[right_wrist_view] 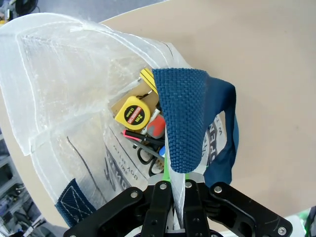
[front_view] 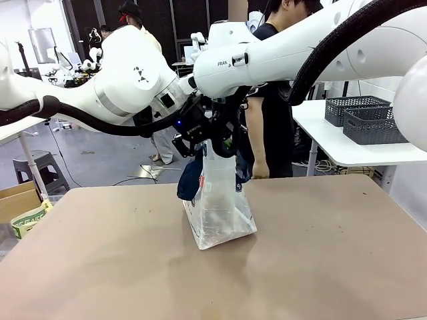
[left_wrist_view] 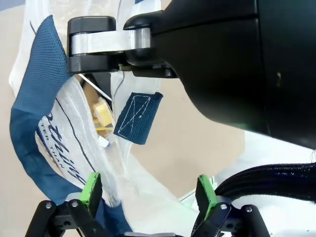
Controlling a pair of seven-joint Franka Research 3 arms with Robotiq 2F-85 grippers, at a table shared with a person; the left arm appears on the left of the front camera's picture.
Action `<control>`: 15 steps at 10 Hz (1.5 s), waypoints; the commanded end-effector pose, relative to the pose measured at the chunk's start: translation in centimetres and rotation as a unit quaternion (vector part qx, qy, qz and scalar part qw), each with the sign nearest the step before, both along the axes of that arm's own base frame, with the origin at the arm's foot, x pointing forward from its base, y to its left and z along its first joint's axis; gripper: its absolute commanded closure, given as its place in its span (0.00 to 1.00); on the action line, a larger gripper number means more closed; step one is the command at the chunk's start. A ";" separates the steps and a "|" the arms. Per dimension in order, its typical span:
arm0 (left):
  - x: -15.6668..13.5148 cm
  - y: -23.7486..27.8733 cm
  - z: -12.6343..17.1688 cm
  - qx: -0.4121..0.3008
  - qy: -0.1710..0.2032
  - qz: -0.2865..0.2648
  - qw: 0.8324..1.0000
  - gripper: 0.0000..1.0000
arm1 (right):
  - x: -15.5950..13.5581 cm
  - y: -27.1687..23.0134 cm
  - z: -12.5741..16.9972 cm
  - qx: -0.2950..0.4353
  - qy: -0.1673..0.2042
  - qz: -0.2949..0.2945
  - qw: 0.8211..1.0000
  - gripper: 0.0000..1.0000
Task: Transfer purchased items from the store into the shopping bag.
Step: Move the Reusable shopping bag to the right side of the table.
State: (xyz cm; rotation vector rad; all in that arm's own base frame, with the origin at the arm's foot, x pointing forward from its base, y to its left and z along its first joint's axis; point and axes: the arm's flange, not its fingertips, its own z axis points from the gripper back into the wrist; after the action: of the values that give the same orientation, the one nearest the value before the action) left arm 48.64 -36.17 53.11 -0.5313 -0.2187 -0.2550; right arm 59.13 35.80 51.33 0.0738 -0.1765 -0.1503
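Right gripper (right_wrist_view: 178,190) clamps the rim of the shopping bag (front_view: 220,207), its green pads pressed together on the clear plastic just beside a navy strap handle (right_wrist_view: 185,123) that stands up directly ahead of the fingers. Left gripper (left_wrist_view: 148,195) hangs at the bag's mouth with its jaws spread wide, plastic lying between the pads but not pinched; the right arm's black hand looms just above it. Below the right gripper, down inside the bag, lie the purchased items: a yellow tape measure (right_wrist_view: 132,112), a brown cardboard piece (right_wrist_view: 132,94) behind it, and slim dark and red things whose kind cannot be told. The bag stands upright, held from above, on a bare brown table (front_view: 320,267) under both white arms, which meet over the middle. Beyond the grippers a person (front_view: 270,127) in black stands at the far edge. To the right of the arms a white table (front_view: 333,143) carries two dark mesh baskets (front_view: 370,120). Off to the left, past the table's corner, sit a grey stool (front_view: 41,167) and a cardboard box (front_view: 17,200) on a grey floor.
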 end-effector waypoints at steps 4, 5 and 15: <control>-0.1 -0.8 0.0 0.041 -0.002 0.007 0.999 0.40 | -0.1 0.3 -0.1 -0.002 -0.005 -0.010 1.000 1.00; -0.1 -0.7 0.0 0.036 -0.001 0.013 0.999 0.60 | -0.1 0.3 0.0 -0.001 -0.006 -0.010 1.000 1.00; -0.5 1.8 0.2 0.014 0.000 0.049 0.999 1.00 | -0.1 -0.4 0.4 0.016 -0.001 -0.007 1.000 1.00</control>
State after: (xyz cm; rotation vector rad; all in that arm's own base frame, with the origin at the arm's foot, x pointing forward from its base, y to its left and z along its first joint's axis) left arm 49.00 -35.42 53.05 -0.4660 -0.2240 -0.1818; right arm 59.12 35.81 51.50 0.0767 -0.1779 -0.1519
